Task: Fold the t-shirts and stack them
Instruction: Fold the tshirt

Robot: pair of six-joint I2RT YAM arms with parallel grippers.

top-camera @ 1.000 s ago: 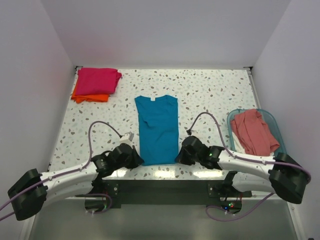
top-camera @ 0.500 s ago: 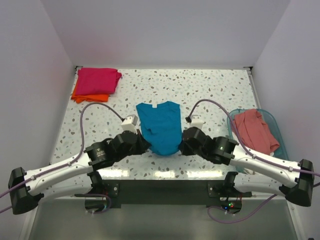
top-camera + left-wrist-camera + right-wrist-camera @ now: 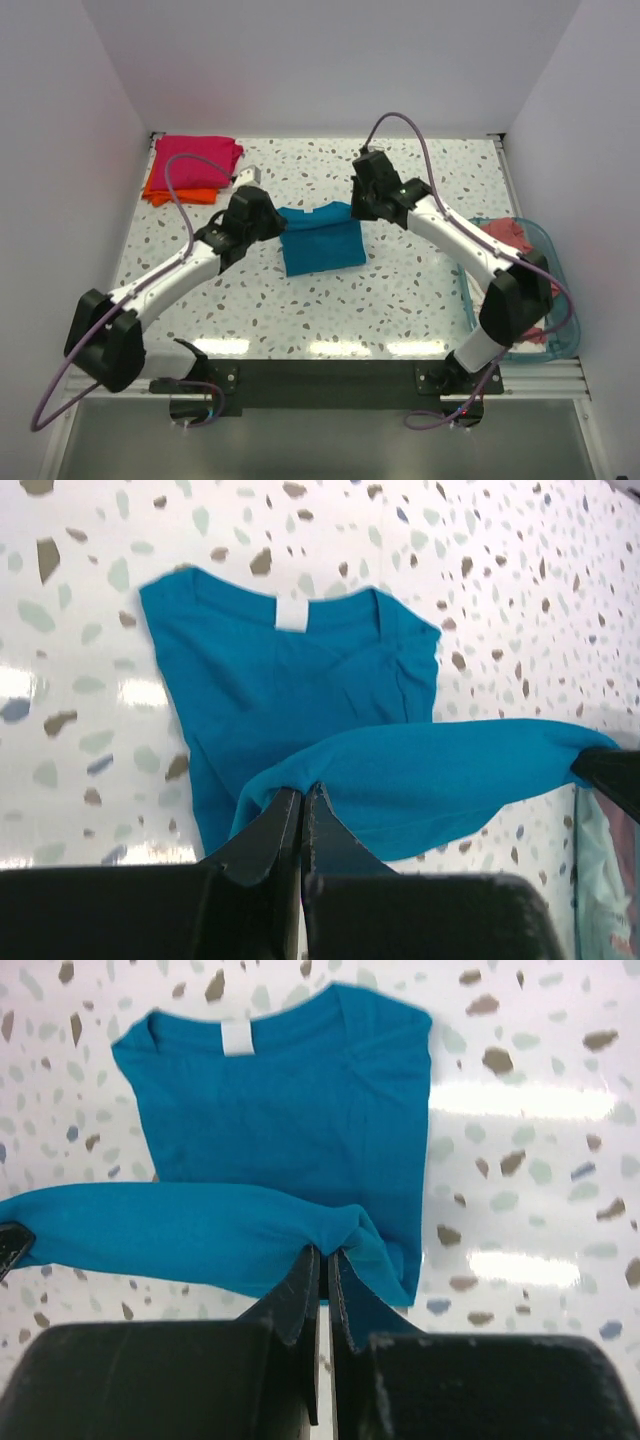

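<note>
The teal blue t-shirt [image 3: 320, 238] lies mid-table, its bottom hem lifted and carried over towards the collar. My left gripper [image 3: 272, 222] is shut on the hem's left corner [image 3: 290, 780], my right gripper [image 3: 362, 204] on its right corner [image 3: 335, 1240]. The hem hangs stretched between them above the shirt's upper half, whose collar and white label [image 3: 292, 613] show below. The magenta pink t-shirt [image 3: 196, 160] lies folded on the orange t-shirt [image 3: 180, 194] at the far left corner. The salmon pink t-shirt [image 3: 500, 235] lies crumpled in the basket.
The clear blue-tinted basket [image 3: 545, 245] stands at the right edge of the speckled table [image 3: 400, 290], partly behind my right arm. White walls close the table on three sides.
Both grippers have lifted the teal shirt's bottom hem from the near edge and carried it far across the table towards the collar, folding the shirt in half.
</note>
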